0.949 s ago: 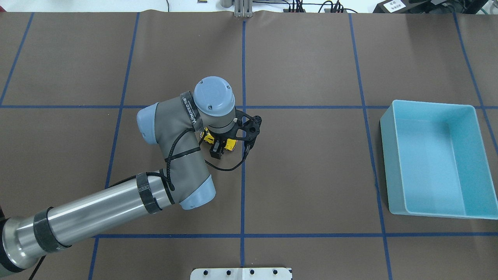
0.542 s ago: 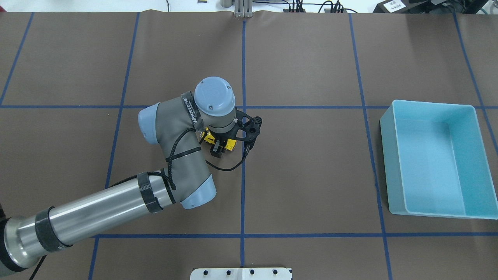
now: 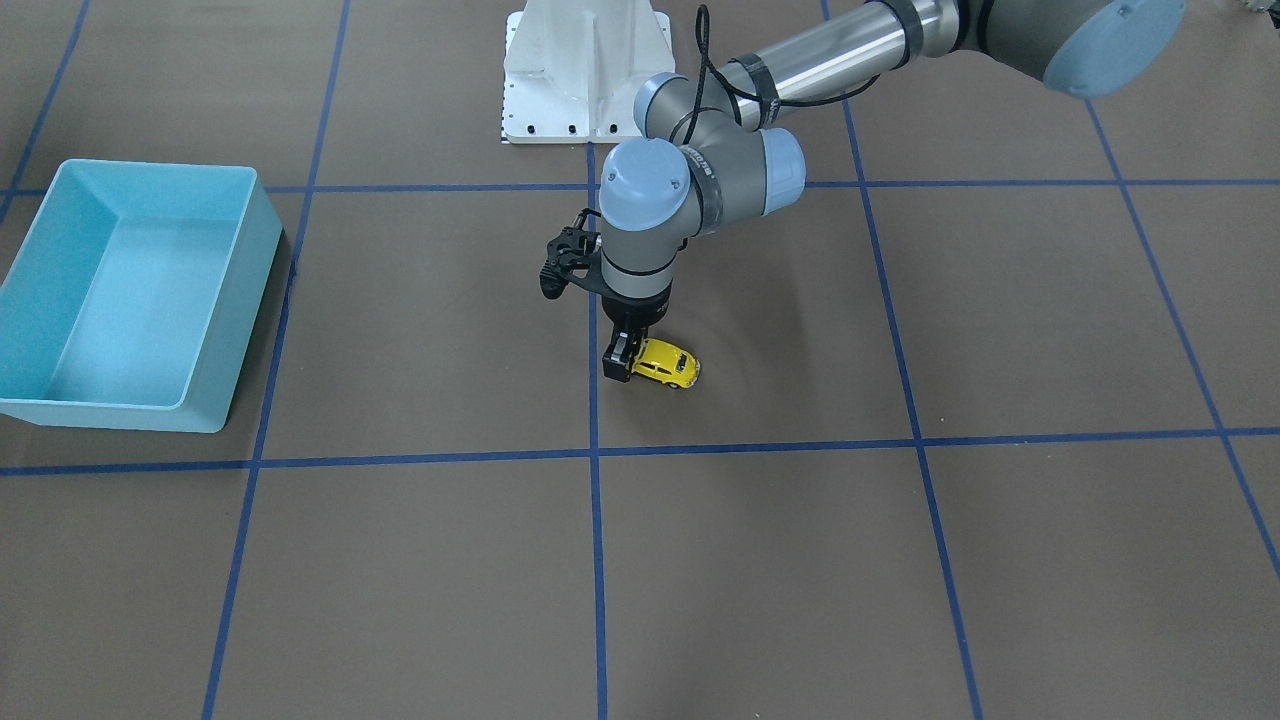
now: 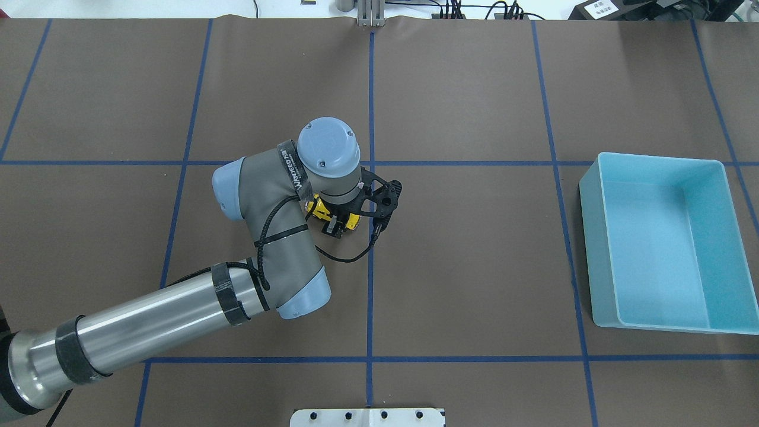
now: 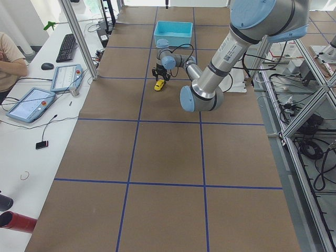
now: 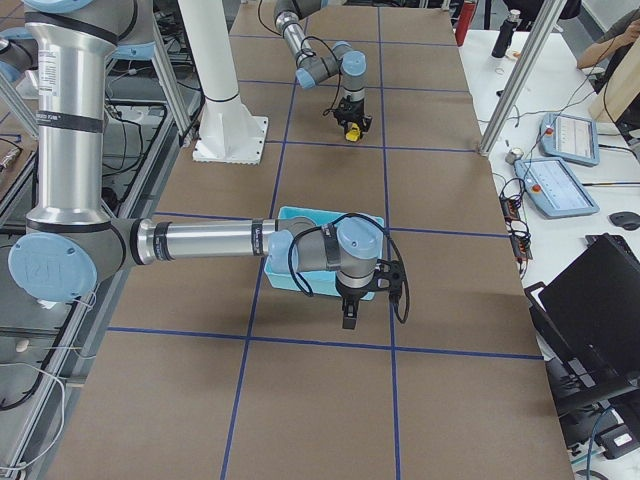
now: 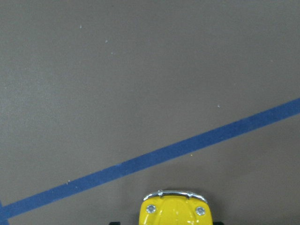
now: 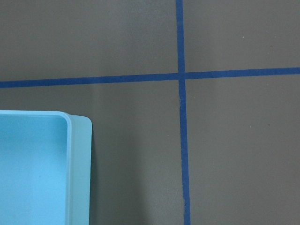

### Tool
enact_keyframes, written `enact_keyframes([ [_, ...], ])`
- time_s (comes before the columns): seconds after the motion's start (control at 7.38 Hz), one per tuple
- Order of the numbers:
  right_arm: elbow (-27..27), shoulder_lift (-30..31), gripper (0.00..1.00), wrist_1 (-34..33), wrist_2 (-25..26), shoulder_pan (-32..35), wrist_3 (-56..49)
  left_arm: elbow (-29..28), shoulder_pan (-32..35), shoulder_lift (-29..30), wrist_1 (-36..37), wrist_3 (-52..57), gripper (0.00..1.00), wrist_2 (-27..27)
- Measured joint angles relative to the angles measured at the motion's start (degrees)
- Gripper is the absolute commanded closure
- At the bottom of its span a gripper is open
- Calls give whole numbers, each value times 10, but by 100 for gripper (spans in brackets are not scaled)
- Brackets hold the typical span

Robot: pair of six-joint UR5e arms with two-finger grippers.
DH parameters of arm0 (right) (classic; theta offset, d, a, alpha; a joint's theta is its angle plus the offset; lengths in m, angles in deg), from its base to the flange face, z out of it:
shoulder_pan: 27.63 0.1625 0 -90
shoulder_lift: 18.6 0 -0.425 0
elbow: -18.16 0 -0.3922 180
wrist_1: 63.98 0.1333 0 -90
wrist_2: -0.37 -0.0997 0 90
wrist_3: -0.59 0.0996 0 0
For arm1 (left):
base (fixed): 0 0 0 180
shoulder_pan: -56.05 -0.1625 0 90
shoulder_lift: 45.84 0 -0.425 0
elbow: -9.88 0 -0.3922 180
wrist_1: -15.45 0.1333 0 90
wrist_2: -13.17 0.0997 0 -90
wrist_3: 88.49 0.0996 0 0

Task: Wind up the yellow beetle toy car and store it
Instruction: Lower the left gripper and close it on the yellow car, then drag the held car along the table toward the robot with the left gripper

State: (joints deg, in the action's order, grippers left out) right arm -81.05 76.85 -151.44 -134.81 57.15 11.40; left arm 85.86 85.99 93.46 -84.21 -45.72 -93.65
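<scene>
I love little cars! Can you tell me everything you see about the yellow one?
The yellow beetle toy car is tiny, round and glossy, with dark windows, a silvery bumper and two round lights. It stands on its wheels on the brown table, beside a blue tape line. The left gripper reaches down from above and is closing around its sides.

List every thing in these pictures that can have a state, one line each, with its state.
yellow toy car: wheels down on the table, not yet gripped, not in the blue bin.
left hand: closing around the yellow toy car.
right hand: hanging beside the blue bin; open or shut cannot be told.
blue bin: upright, empty.
</scene>
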Motion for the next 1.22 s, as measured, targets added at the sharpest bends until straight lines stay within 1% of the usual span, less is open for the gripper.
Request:
enact_keyframes([
  [0.14, 0, 0, 1, 0, 0, 0, 0, 1, 0, 0, -1, -1, 76, -2],
  [0.27, 0, 0, 1, 0, 0, 0, 0, 3, 1, 0, -1, -6, 81, -2],
  [0.41, 0, 0, 1, 0, 0, 0, 0, 8, 3, -1, 1, -13, 85, -2],
  [0.54, -1, 0, 1, 0, 0, 0, 0, 22, 11, -3, 10, -27, 85, -1],
  [0.68, -2, 0, 1, 0, 0, 0, 0, 48, 23, -9, 30, -49, 87, -1],
  [0.95, -3, 0, 1, 0, 0, 0, 0, 118, 48, -38, 76, -90, 88, -2],
  [1.22, -3, 0, 1, -2, 0, 0, 0, 190, 61, -90, 97, -148, 88, -18],
])
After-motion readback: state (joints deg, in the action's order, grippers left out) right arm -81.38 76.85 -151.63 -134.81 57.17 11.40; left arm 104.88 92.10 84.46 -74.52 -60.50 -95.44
